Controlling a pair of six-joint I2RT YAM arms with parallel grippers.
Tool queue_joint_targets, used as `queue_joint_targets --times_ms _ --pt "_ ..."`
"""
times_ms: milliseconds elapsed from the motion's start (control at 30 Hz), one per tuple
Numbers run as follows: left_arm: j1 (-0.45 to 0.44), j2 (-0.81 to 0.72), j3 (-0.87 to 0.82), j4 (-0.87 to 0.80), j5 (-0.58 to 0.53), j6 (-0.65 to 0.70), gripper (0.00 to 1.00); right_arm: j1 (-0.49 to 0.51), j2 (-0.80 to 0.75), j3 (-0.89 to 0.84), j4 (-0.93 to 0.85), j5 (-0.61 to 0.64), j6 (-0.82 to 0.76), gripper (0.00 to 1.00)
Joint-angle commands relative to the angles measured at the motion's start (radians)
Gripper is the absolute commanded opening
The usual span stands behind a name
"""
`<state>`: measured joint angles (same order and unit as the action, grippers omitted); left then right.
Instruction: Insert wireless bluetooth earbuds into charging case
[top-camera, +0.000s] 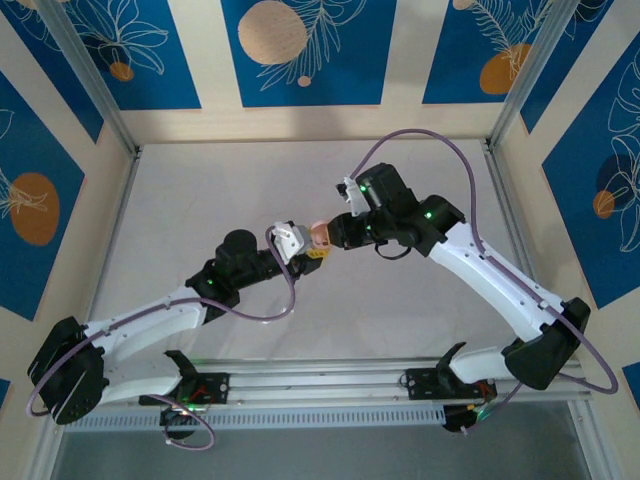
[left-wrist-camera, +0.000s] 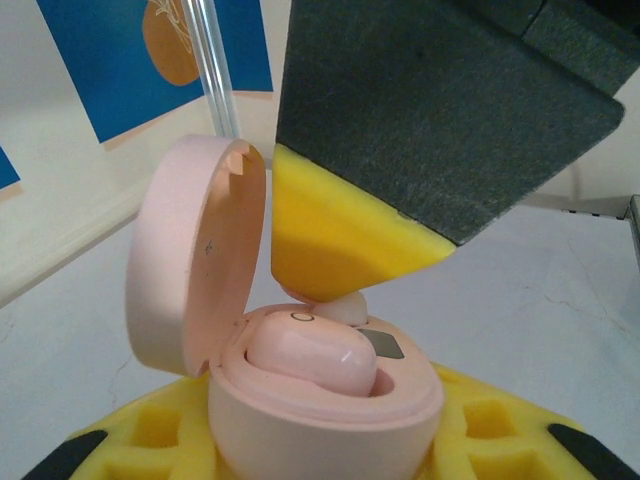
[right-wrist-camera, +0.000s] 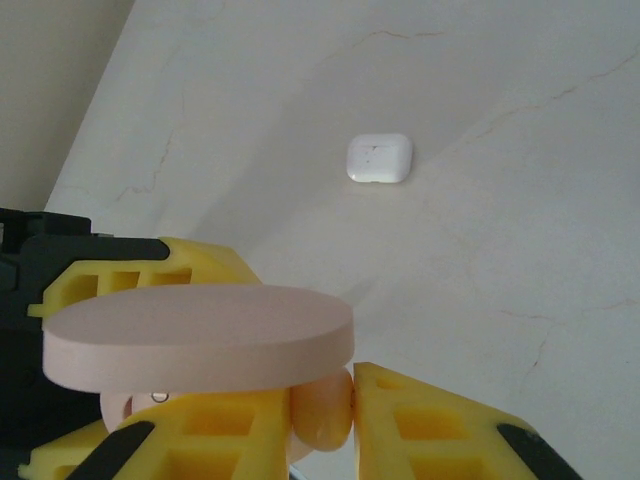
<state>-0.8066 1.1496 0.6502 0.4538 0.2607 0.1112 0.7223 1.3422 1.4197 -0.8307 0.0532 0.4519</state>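
A pink charging case (left-wrist-camera: 320, 420) stands open and upright between the yellow pads of my left gripper (left-wrist-camera: 320, 445), which is shut on its base. Its lid (left-wrist-camera: 195, 260) is tipped back to the left. One pink earbud (left-wrist-camera: 310, 360) lies seated in the case. My right gripper (right-wrist-camera: 325, 415) is shut on a second pink earbud (right-wrist-camera: 322, 410), just above the case's far socket, and this bud (left-wrist-camera: 345, 308) shows under the right gripper's yellow fingertip (left-wrist-camera: 340, 240). In the top view both grippers (top-camera: 300, 245) (top-camera: 338, 232) meet at the pink case (top-camera: 319, 238) mid-table.
A white charging case (right-wrist-camera: 379, 158) lies shut on the pale table (right-wrist-camera: 500, 260) beyond the grippers. Aluminium posts (top-camera: 90, 80) and blue-patterned walls (top-camera: 300, 50) frame the workspace.
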Motion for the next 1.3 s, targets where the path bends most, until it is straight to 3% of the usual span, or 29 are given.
queue_joint_targets --times_ms 0,1267 --pt "-0.013 -0.007 0.039 0.063 0.008 -0.008 0.25 0.017 0.018 0.028 -0.031 -0.009 -0.015 0.24" --pt "-0.014 -0.007 0.035 0.073 0.002 -0.019 0.25 0.001 -0.053 0.005 0.019 -0.064 0.01 0.29"
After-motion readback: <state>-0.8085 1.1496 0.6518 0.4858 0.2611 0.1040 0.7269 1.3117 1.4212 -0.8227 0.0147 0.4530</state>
